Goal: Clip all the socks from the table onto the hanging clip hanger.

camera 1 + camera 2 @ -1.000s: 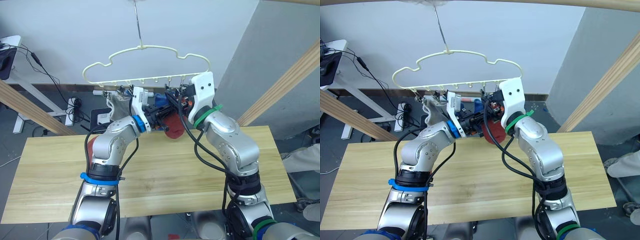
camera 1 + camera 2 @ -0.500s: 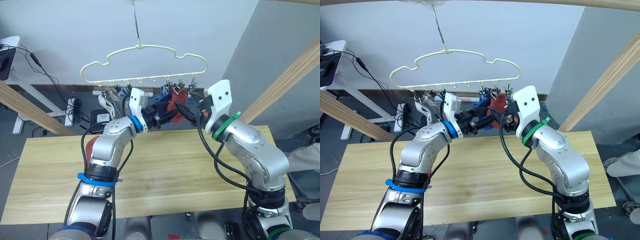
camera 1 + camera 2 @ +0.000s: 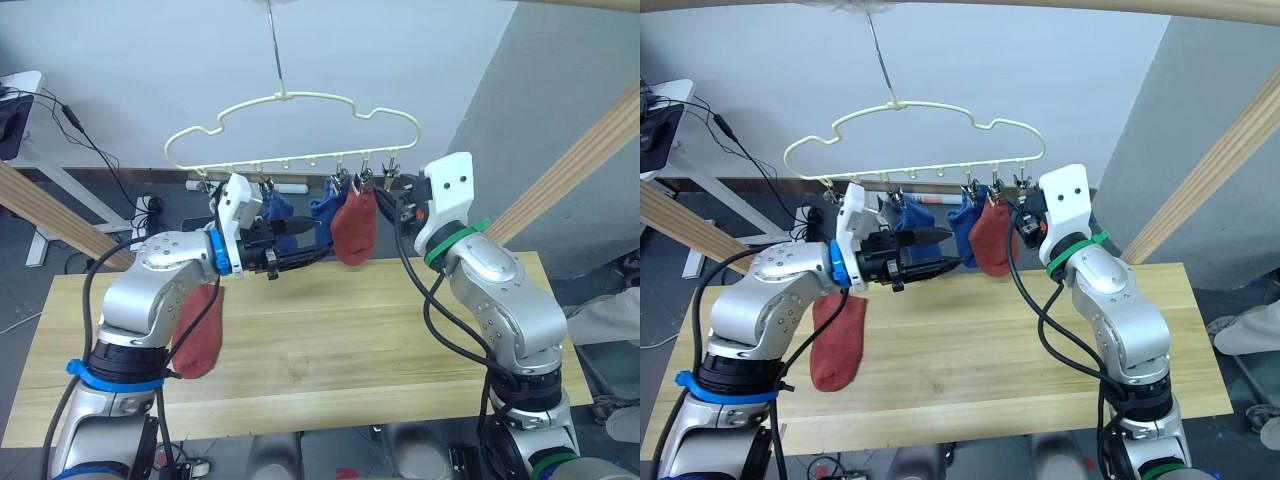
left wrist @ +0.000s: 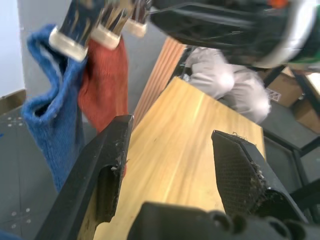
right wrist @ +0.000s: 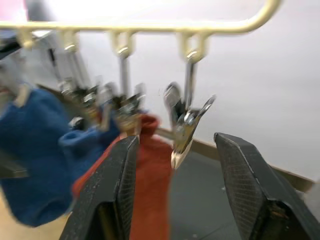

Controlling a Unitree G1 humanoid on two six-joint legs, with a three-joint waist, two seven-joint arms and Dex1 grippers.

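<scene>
The pale yellow clip hanger (image 3: 290, 130) hangs by its hook above the far edge of the table (image 3: 330, 340). From its clips hang two blue socks (image 3: 277, 208) (image 3: 325, 212) and a rust-red sock (image 3: 354, 228). Another rust-red sock (image 3: 837, 335) lies on the table at the left, beside my left arm. My left gripper (image 3: 950, 248) is open and empty, just left of and below the hanging socks. My right gripper (image 5: 176, 138) is open at the hanger's right end, its fingers either side of an empty metal clip (image 5: 186, 122) without touching it.
Thick wooden frame poles slant down at the left (image 3: 60, 225) and right (image 3: 580, 160). A person's leg (image 3: 610, 320) shows past the table's right end. Cables and a power strip (image 3: 150, 215) lie on the floor behind the table.
The rust-red sock now hangs free from a clip. My left gripper has opened and drawn back leftward. My right gripper has pulled back to the hanger's right end.
</scene>
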